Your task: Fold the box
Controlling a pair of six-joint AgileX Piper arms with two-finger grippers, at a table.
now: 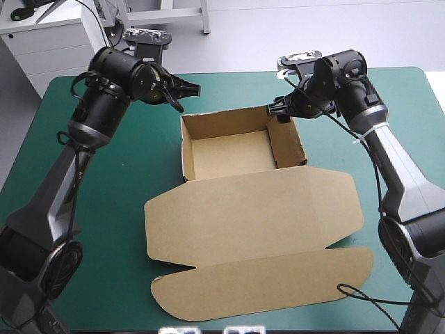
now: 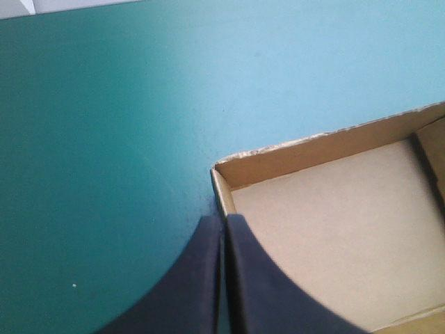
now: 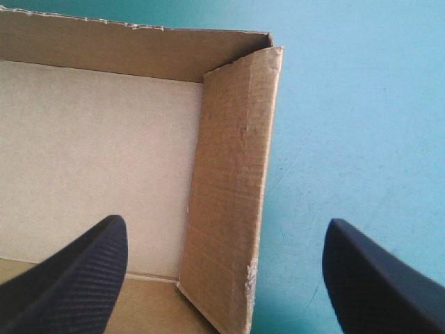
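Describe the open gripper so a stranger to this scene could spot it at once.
On the teal-green table sits a brown cardboard box, an open tray with its lid flat. The right gripper hangs at the tray's far right corner, black fingers apart astride the side wall; the left gripper is shut.

No text, label, brand, number or sign can be read in any view. The box (image 1: 250,209) at centre frame is plain brown board, and the cover (image 1: 104,229) around it is unprinted.
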